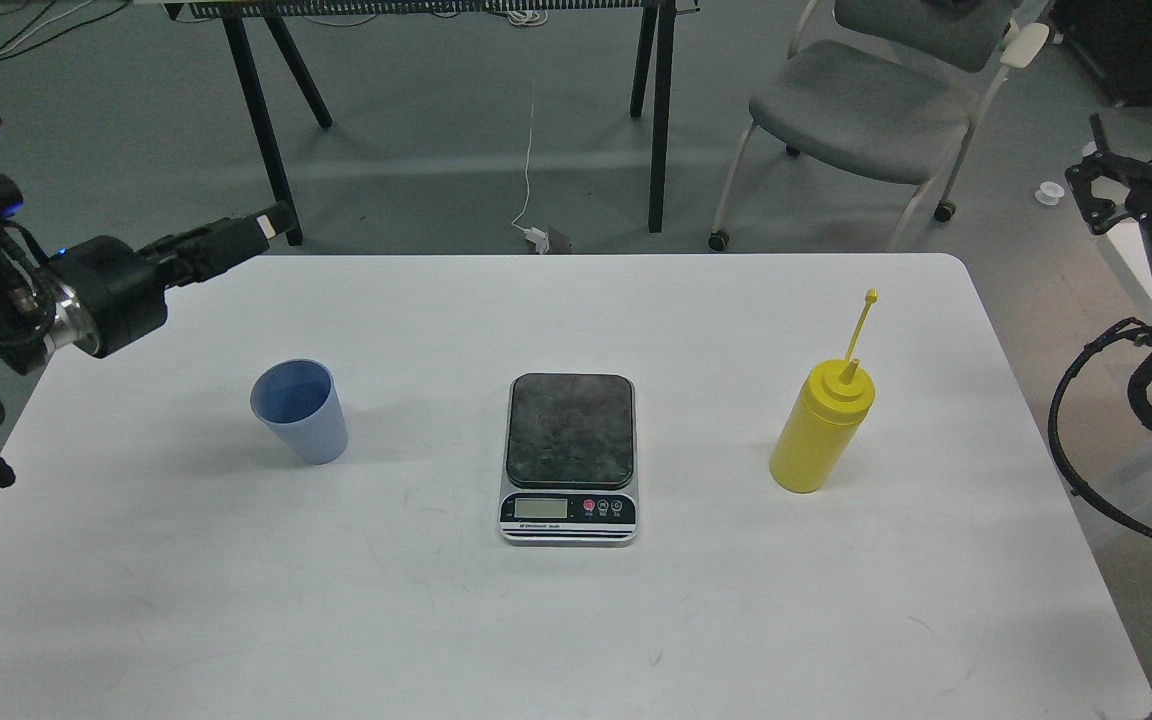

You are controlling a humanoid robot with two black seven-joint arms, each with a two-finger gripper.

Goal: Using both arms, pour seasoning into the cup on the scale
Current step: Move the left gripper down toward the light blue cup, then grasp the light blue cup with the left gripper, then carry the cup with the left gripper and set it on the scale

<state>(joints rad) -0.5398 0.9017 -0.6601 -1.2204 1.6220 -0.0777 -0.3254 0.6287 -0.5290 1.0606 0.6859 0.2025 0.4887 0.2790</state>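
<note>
The light-blue ribbed cup (301, 412) stands upright and empty on the left of the white table (576, 620). The scale (569, 455) lies at the table's middle with nothing on its dark plate. The yellow seasoning bottle (824, 430) stands upright on the right, its cap strap sticking up. My left gripper (274, 222) points right over the table's back left edge, behind and left of the cup; it is seen side-on, so its fingers merge. My right gripper (1151, 150) is off the table's right side, far from the bottle, spread open and empty, partly cut by the frame.
A grey chair (866, 100) and black trestle legs (661, 120) stand on the floor behind the table. A white cable (529, 180) runs down to a plug there. My right arm's cable loop (1086, 480) hangs beside the table's right edge.
</note>
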